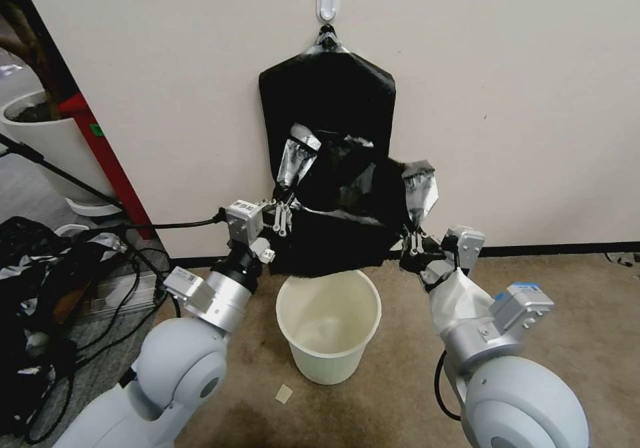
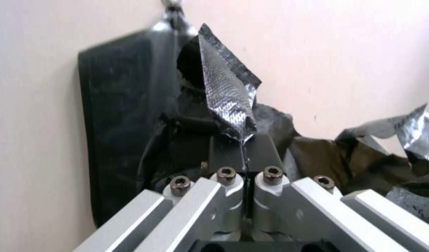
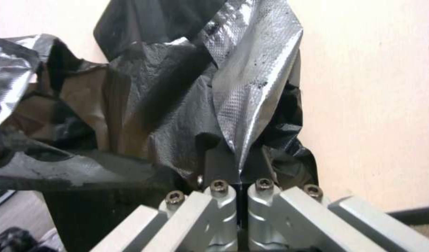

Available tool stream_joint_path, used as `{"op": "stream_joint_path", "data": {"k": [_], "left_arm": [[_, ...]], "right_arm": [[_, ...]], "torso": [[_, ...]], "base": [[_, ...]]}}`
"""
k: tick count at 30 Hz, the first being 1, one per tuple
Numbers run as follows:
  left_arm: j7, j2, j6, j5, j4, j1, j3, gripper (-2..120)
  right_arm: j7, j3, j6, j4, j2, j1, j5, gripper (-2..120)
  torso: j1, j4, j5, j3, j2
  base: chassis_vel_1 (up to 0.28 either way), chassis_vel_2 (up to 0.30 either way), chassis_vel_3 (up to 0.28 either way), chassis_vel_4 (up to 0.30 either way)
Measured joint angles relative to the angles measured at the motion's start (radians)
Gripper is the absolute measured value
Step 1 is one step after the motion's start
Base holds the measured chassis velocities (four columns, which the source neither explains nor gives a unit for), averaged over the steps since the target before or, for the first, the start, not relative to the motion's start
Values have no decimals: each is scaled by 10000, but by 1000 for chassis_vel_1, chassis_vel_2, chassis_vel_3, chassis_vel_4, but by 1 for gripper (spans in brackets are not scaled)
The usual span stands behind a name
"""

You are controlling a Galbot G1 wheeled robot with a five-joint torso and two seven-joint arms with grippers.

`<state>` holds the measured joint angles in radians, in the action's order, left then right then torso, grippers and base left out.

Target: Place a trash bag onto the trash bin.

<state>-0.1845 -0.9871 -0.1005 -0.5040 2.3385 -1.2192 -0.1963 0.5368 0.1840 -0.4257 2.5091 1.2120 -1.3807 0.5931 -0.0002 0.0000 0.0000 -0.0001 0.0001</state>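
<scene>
The glossy black trash bag [image 1: 347, 201] hangs stretched between my two grippers, its lower edge just above the rim of the cream-white trash bin [image 1: 329, 325] on the carpet. My left gripper [image 1: 281, 216] is shut on the bag's left corner, whose silvery flap [image 2: 228, 94] stands up from the closed fingers [image 2: 226, 154]. My right gripper [image 1: 412, 240] is shut on the bag's right corner [image 3: 251, 87], pinched between its fingers [image 3: 223, 164]. The bag's mouth sags open between them.
A flat five-sided pack of black bags [image 1: 327, 88] hangs from a white wall hook [image 1: 327, 3] behind the held bag. A white planter pot [image 1: 47, 138] and a black plastic heap with cables [image 1: 47, 281] lie at the left. Carpet lies around the bin.
</scene>
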Motion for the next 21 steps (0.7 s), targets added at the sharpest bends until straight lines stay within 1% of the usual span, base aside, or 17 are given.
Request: {"op": "stream_joint_path", "data": {"k": [2,4,6,7,11,15,17,21], "left_arm": [[-1,-48,0,70,-137,-129,109,0],[-1,-239,54,264,-436,-333,324,0],[2,-577,208,535,-881,-573,592,0],[2,-577,208,535,-881,-573,592,0],[7,-963,327,1065,-1529,-809,823,0],[16,-994,357,1266,-1675,-834,825,0],[23,-918,359,1447,-1699,-830,720,0],[35,-763,326,1538,-1611,-740,521,0]], "right_arm": [[-14,-19,-7,-7,13,-15,-27,0],[-30,-60,-29,-34,35,-19,-53,0],[-33,-178,-38,-325,10,-47,-186,0],[-33,-178,-38,-325,10,-47,-186,0],[61,-424,-32,-1152,-24,-195,-285,0],[114,-532,46,-1488,12,-227,-246,0],[131,-614,117,-1707,38,-212,-141,0],[156,-645,129,-1766,43,-75,-14,0]], "torso": [[0,0,2,0,0],[0,0,0,0,0],[0,0,-1,0,0],[0,0,-1,0,0],[0,0,0,1,0],[1,0,0,1,-1],[0,0,0,1,-1],[1,1,0,0,-1]], "base": [[0,0,0,0],[0,0,0,0],[0,0,0,0],[0,0,0,0],[0,0,0,0],[0,0,0,0],[0,0,0,0],[0,0,0,0]]}}
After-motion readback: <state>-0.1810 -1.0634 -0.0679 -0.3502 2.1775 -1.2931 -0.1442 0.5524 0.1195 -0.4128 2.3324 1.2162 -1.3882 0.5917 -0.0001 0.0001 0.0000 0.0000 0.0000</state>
